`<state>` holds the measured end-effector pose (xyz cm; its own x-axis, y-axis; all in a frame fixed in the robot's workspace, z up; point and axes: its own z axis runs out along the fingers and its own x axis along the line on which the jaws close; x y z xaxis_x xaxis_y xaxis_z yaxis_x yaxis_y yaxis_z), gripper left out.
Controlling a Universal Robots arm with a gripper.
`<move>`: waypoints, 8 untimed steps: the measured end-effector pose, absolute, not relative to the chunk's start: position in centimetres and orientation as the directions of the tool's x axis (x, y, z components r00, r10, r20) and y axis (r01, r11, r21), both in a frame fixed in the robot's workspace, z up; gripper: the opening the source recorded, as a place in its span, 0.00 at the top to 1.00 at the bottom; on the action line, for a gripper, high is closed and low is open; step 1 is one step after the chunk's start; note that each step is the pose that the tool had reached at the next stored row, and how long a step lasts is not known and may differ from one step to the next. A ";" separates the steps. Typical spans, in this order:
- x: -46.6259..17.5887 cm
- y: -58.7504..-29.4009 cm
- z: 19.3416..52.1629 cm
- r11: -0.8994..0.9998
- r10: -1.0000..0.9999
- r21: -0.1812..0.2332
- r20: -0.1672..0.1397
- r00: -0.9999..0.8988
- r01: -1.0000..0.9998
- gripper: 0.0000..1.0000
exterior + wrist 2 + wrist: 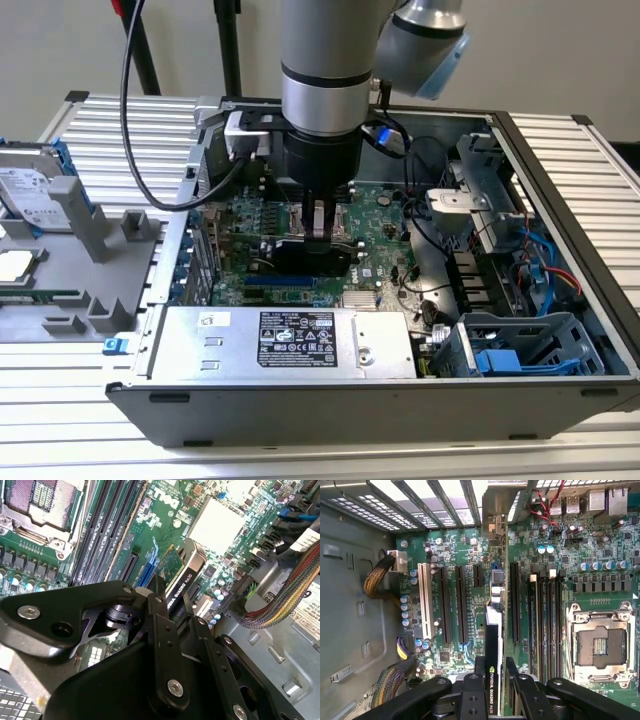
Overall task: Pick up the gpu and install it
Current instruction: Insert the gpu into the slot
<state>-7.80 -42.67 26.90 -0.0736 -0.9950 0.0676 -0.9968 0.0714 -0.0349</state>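
Observation:
My gripper (322, 228) reaches down into the open computer case (560, 180) and is shut on the gpu (312, 258). The gpu is a thin card with a black face, and it stands upright on edge between the fingers. In both wrist views the card (492, 645) (179, 572) runs away from the gripper (495, 671) (172, 599) along the green motherboard (600, 570). It lies parallel to the long black expansion slots (461, 605), between two of them. Its metal bracket end (497, 587) points toward the case's rear slot openings. Whether its lower edge touches a slot is hidden.
A silver power supply (290, 340) fills the case's near side, and a drive cage with blue parts (520, 350) stands at the exterior view's right. Cable bundles (280, 595) and an open processor socket (600, 647) flank the slots. Outside the case, a grey fixture (95, 240) holds a hard drive (30, 185).

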 end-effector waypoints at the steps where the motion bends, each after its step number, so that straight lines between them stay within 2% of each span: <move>1: -7.8 -42.7 26.9 0.071 -0.995 -0.035 0.068 -0.074 -0.997 1.00; 8: -8.2 -42.6 26.9 0.071 -0.995 -0.035 0.068 -0.074 -0.997 1.00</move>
